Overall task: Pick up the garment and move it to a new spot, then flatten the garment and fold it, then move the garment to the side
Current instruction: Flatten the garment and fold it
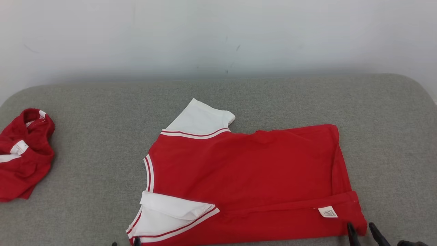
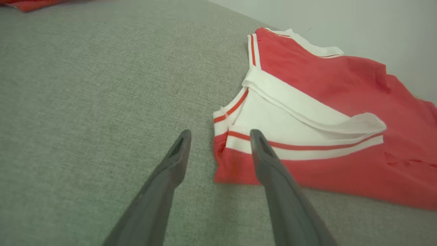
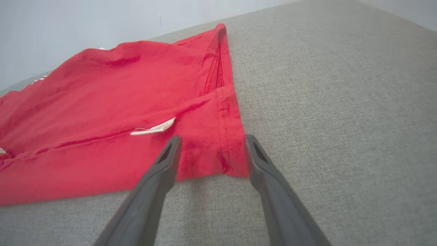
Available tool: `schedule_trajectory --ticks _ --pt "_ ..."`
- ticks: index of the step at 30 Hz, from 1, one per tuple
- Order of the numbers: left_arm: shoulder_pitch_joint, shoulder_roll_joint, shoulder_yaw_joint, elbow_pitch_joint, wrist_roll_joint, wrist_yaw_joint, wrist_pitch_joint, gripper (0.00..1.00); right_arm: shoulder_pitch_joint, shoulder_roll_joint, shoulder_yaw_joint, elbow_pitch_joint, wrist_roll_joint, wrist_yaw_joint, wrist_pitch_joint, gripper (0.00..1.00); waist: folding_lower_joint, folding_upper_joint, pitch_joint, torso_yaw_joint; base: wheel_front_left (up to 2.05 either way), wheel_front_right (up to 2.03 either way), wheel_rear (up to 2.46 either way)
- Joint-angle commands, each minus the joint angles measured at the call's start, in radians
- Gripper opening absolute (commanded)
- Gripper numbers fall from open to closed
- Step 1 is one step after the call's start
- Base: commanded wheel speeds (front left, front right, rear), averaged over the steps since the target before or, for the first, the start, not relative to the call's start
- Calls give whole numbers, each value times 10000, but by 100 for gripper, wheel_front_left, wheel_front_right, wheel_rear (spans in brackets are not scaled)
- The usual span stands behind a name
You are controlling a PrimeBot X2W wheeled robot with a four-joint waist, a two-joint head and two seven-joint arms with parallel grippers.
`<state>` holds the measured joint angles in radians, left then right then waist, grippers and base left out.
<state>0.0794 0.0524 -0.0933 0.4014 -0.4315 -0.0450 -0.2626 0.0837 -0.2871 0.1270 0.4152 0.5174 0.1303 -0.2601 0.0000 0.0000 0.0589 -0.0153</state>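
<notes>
The garment [image 1: 245, 171] is a red T-shirt with white, red-striped sleeves, lying spread on the grey padded surface [image 1: 102, 102] with its near edge folded over. A white label [image 1: 327, 212] shows on that fold. My left gripper [image 2: 220, 136] stands open at the shirt's near left corner by the white sleeve [image 2: 290, 119], one finger over the cloth. In the head view its fingertips [image 1: 136, 241] peek in at the bottom edge. My right gripper [image 3: 213, 143] stands open astride the near right hem corner [image 3: 218, 160], and also appears as the right gripper [image 1: 361, 227] in the head view.
A second red and white garment [image 1: 24, 153] lies crumpled at the far left of the surface, also seen as a red garment [image 2: 30, 3]. A pale wall [image 1: 218, 34] rises behind the surface. Bare grey padding stretches to the garment's right and between the two garments.
</notes>
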Motion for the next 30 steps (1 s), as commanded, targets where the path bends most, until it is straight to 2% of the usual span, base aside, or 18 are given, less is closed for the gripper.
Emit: schedule_trajectory --ticks 1,8,12,17,23,30 --pt "43 2 82 -273 78 -74 -31 100 -32 3 -81 -174 -104 13 -48 100 0 0 -64 -5 0 0 0" --pt "292 -14 567 -1851 1399 -33 -31 100 -13 299 -657 -1433 -521 13 -38 100 0 0 -161 6 0 0 0" --pt "499 -19 828 -2575 2357 22 -31 100 72 770 -998 -2024 -726 13 -40 100 0 0 -244 27 0 0 0" --pt "456 -17 986 -3022 2684 127 -31 100 147 1327 -1424 -2464 -950 13 -40 100 0 0 -344 51 0 0 0" --pt "438 -20 973 -3270 2863 300 -29 100 517 1972 -1674 -3103 -1926 13 -40 100 0 0 -394 147 0 0 0" --pt "318 -20 888 -3145 2770 451 -29 100 580 2259 -1584 -3333 -2393 13 -41 100 0 0 -316 114 0 0 0"
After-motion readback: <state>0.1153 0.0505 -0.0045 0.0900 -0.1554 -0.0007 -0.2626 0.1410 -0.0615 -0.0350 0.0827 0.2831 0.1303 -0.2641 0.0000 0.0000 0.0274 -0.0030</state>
